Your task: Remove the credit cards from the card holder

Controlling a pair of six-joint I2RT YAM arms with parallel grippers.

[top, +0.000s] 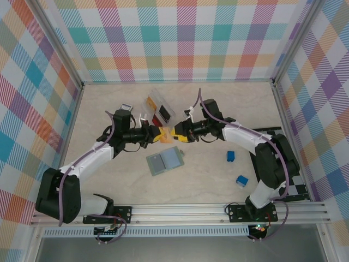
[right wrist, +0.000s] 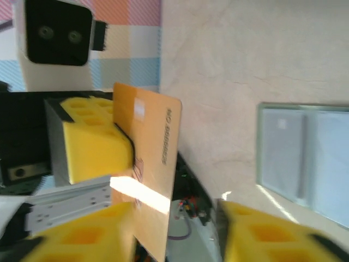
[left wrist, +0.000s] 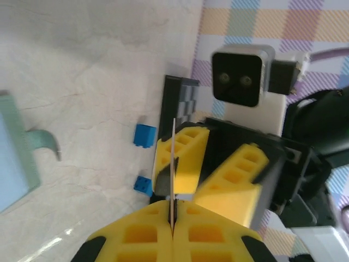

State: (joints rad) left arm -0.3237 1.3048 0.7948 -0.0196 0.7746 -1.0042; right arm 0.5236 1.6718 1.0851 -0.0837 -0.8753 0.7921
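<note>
A tan-orange credit card (right wrist: 150, 158) hangs in the air between my two grippers, above the middle of the table. My left gripper (left wrist: 173, 206) is shut on its edge, and the card (left wrist: 174, 158) shows edge-on there. My right gripper (right wrist: 174, 234) is open, its jaws standing wide apart around the card's other end, with the card lying against one finger (right wrist: 82, 234). From above, the left gripper (top: 158, 134) and right gripper (top: 179, 136) meet tip to tip. The green card holder (top: 165, 161) lies unfolded on the table just below them, pale blue-grey inside (right wrist: 305, 153).
A clear compartment tray (top: 159, 108) behind the grippers holds yellow and red cards. Two blue blocks (top: 230, 156) (top: 242, 180) lie to the right. A small grey-edged card (top: 126, 107) sits at the back left. A black mat (top: 270, 131) lies by the right wall.
</note>
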